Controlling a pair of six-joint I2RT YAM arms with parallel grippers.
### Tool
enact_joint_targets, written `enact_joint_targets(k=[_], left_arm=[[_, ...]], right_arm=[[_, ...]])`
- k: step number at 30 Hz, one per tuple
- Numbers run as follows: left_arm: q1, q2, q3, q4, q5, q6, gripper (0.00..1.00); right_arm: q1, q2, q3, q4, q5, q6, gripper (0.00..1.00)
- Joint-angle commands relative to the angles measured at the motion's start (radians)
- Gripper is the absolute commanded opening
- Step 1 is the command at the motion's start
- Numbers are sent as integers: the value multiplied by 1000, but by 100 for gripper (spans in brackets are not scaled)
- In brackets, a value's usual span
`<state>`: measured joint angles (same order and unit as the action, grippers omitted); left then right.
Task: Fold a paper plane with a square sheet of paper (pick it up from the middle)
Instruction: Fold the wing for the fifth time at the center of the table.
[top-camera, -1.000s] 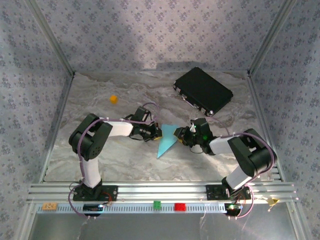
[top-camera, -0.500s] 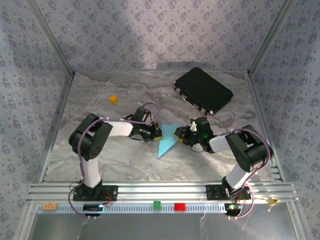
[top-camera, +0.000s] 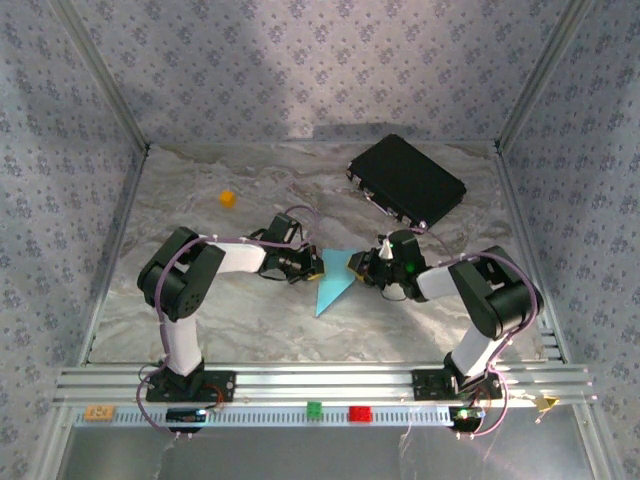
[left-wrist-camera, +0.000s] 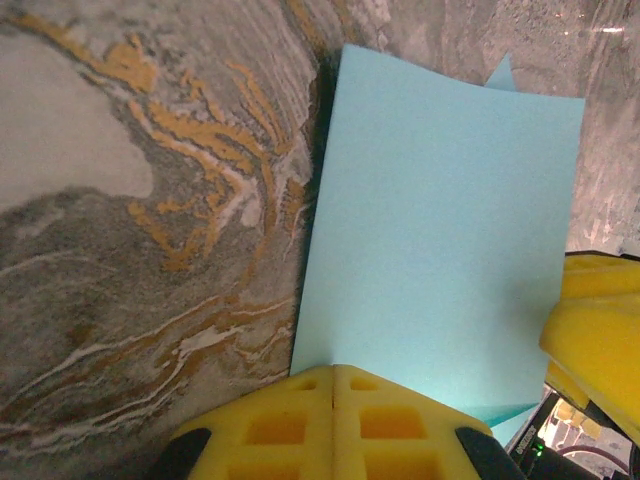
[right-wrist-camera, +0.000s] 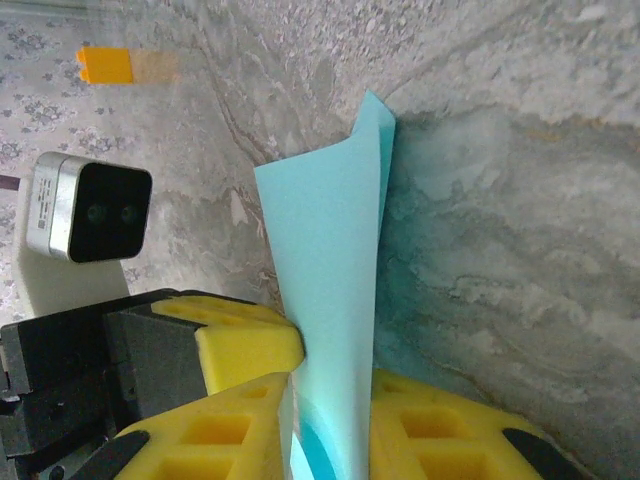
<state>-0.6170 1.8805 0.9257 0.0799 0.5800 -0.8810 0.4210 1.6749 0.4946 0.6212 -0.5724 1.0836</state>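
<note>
The light-blue sheet of paper (top-camera: 330, 285) is folded into a pointed wedge, plane-like, its tip toward the near edge. It hangs between both grippers at mid-table. My left gripper (top-camera: 316, 266) is shut on its left edge; in the left wrist view the yellow pads (left-wrist-camera: 300, 420) meet on the paper (left-wrist-camera: 440, 230). My right gripper (top-camera: 358, 266) holds the right edge. In the right wrist view the upright fold (right-wrist-camera: 335, 280) fills the narrow gap in the right gripper (right-wrist-camera: 330, 378), touching both pads. The left gripper's fingertip (right-wrist-camera: 250, 345) presses the paper beside it.
A black rectangular case (top-camera: 407, 181) lies at the back right, beyond the right arm. A tiny orange cube (top-camera: 227, 198) sits at the back left, also in the right wrist view (right-wrist-camera: 105, 65). The marbled table (top-camera: 250, 320) lies below, with patterned walls around it.
The right gripper's jaws have narrowed on the fold and its wrist has edged slightly leftward and away. The left arm and the paper have stayed put.
</note>
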Motion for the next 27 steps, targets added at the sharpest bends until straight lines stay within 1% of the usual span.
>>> enact_joint_targets(k=[1,8,11,14,17,19,22,24,27], left_arm=[[7,2,-21,-1,14,5,0],[10,-2,-19,1,17,7,1],[10,-7,-25,7,17,7,2],[11,-18,-28,8,19,10,2],[15,-37,-30,10,21,11,5],[16,-55,-26,11,22,12,9],[15,-96,-27,2,12,20,16],[14,-130,-25,-16,-5,32,27],[10,-183,-24,-54,-40,69,40]], right_arm=[[-16,22,15,8,-39,-27,24],[-22,55,32,34,-94,-39,22],[-26,63,44,13,-105,-64,21],[-30,65,48,-7,-112,-82,18],[-31,55,49,-22,-105,-87,12],[-32,46,43,-29,-95,-79,8],[-30,22,27,-16,-79,-56,6],[-28,-5,10,-6,-54,-28,4],[-19,-56,-13,8,1,27,2]])
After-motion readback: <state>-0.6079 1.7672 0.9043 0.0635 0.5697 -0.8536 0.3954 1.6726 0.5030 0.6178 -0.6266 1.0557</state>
